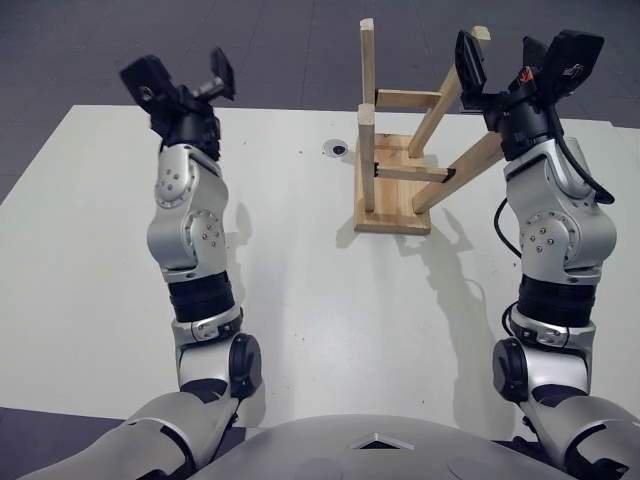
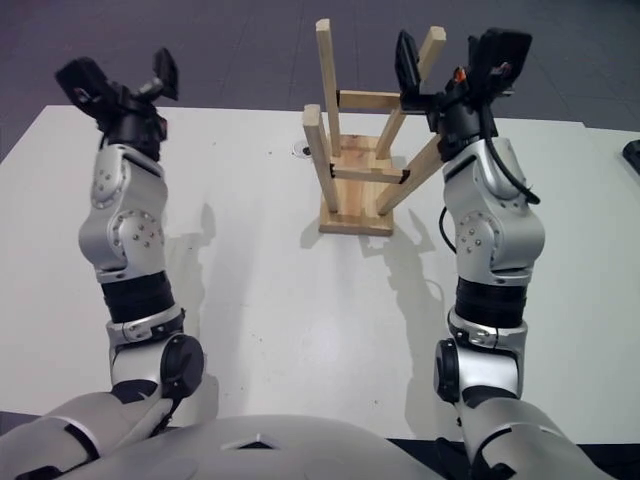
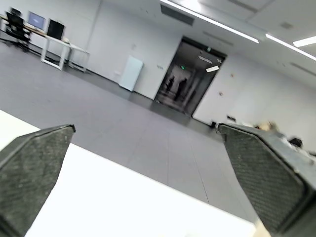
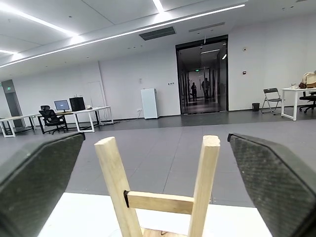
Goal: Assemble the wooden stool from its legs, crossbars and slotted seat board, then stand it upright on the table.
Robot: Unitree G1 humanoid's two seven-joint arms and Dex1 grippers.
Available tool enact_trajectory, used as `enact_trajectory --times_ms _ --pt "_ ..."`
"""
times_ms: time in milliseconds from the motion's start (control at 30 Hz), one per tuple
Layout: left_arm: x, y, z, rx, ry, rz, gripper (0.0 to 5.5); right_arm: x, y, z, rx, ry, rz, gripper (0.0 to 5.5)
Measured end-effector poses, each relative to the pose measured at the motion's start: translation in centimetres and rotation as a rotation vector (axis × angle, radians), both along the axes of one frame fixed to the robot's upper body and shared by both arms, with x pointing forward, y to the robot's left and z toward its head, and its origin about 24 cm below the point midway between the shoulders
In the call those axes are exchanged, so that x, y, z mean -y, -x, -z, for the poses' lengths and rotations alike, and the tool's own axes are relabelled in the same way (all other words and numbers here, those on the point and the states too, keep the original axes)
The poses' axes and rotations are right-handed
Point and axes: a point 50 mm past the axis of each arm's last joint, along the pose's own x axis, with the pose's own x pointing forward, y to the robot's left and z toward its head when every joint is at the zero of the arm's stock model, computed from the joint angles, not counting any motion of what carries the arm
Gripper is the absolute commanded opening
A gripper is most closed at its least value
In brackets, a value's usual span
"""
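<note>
The wooden stool rests upside down on the white table, seat board flat and legs pointing up. Crossbars join the legs. My right gripper is raised beside the tops of the stool's right legs, open and holding nothing. In the right wrist view two legs and a crossbar stand ahead between the dark pads, apart from them. My left gripper is raised over the table's far left part, open and empty, well away from the stool. Its pads frame the table's far edge.
A small round hole lies in the table just left of the stool. A dark object sits at the far right edge. Bare table surface spreads between my arms and in front of the stool.
</note>
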Motion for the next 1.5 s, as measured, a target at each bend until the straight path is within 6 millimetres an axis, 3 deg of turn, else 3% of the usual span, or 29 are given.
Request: enact_trajectory --times_ms 133,300,467,500,567,633,733,833,900,1167,1300,1333,1433,1500 --pt "3.4 0.1 0.9 -0.04 -0.01 0.135 5.4 -0.5 -0.5 -0.3 0.055 -0.063 -0.027 5.38" --pt "5.1 0.2 1.1 -0.049 0.001 0.179 5.4 0.2 -0.6 -0.8 0.119 -0.217 -0.024 5.38" --pt "3.9 -0.3 1.6 -0.094 0.051 0.063 5.4 7.2 1.1 -1.8 0.188 -0.381 0.42 5.38" --pt "3.6 -0.5 1.4 -0.095 0.05 0.039 5.4 9.1 1.9 -1.1 0.161 -0.362 0.557 5.38" --pt "3.5 -0.7 1.1 -0.094 0.038 0.028 5.4 10.3 2.6 0.6 0.07 -0.172 0.69 5.38" --pt "3.9 -1.0 1.1 -0.109 0.005 0.063 5.4 9.8 2.8 3.1 -0.048 0.029 0.711 5.38" --pt "5.4 -1.1 1.2 -0.125 -0.064 0.171 5.4 8.5 2.7 5.3 -0.143 0.108 0.661 5.38" --pt "8.2 -0.9 1.7 -0.147 -0.139 0.326 5.4 5.6 2.9 7.0 -0.189 0.125 0.555 5.38" --pt "9.7 -0.5 1.8 -0.144 -0.19 0.395 5.4 4.1 3.1 7.4 -0.19 0.111 0.505 5.38" --pt "10.8 -0.3 2.1 -0.147 -0.246 0.449 5.4 4.9 3.6 7.5 -0.199 0.113 0.551 5.38" --pt "10.0 -0.5 2.3 -0.185 -0.183 0.371 5.4 5.7 3.5 7.5 -0.219 0.105 0.616 5.38" --pt "9.1 -0.7 2.4 -0.2 -0.16 0.314 5.4 6.4 3.7 7.6 -0.232 0.091 0.669 5.38" --pt "4.1 -1.3 3.0 -0.258 -0.065 0.017 5.4 11.3 5.4 8.4 -0.298 0.028 0.959 5.38" --pt "2.5 -1.3 3.2 -0.265 -0.062 -0.068 5.4 12.6 5.7 8.6 -0.312 0.042 0.982 5.38"
